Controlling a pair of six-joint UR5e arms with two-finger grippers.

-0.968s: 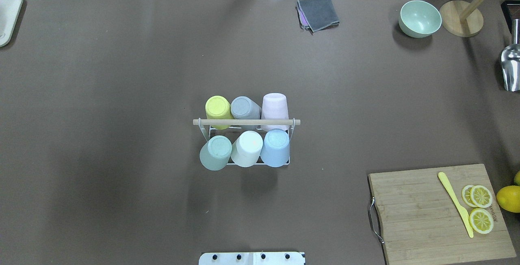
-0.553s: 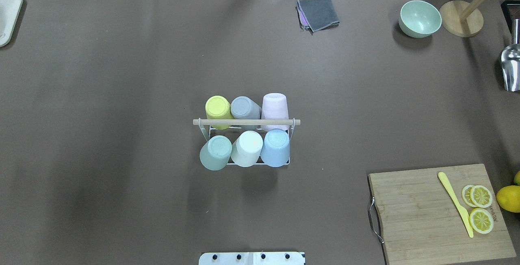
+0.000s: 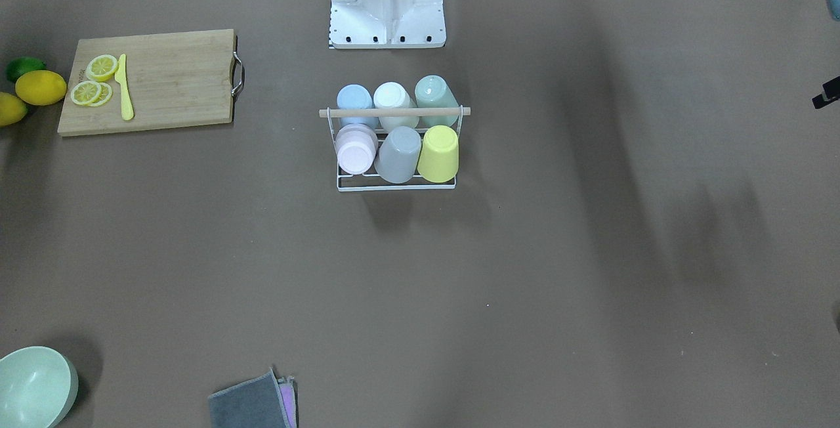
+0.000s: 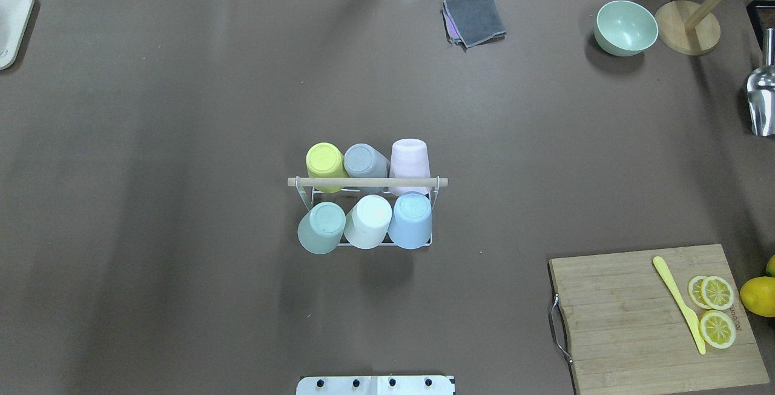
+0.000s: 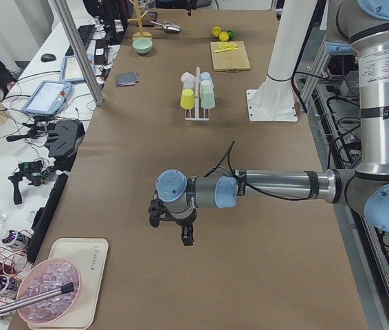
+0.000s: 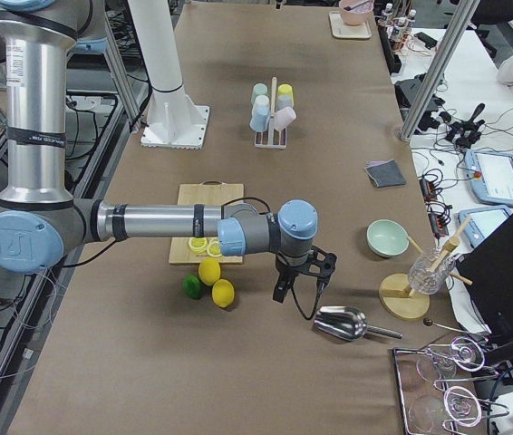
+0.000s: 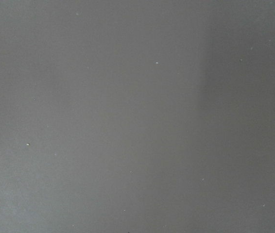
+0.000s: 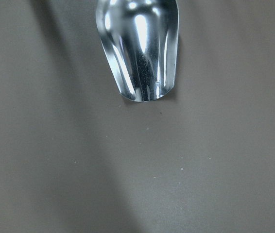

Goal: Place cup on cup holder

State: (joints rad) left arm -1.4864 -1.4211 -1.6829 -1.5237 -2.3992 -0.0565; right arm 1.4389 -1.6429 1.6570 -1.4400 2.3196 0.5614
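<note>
The cup holder (image 4: 367,182), a white wire rack with a wooden rod on top, stands mid-table; it also shows in the front view (image 3: 394,113). Several cups sit upside down on its prongs: yellow (image 4: 326,162), grey (image 4: 363,162), pink (image 4: 410,162), green (image 4: 321,228), white (image 4: 369,222) and blue (image 4: 412,220). My left gripper (image 5: 172,230) hangs low over bare table far from the rack. My right gripper (image 6: 297,288) hangs near a metal scoop (image 8: 140,53). Both are open. No cup is in them.
A cutting board (image 4: 629,322) with lemon slices (image 4: 717,310) and a yellow knife (image 4: 678,304) lies at the near right. A green bowl (image 4: 625,27), a wooden stand (image 4: 687,26) and a grey cloth (image 4: 475,18) lie far. A white tray (image 4: 12,25) is far left.
</note>
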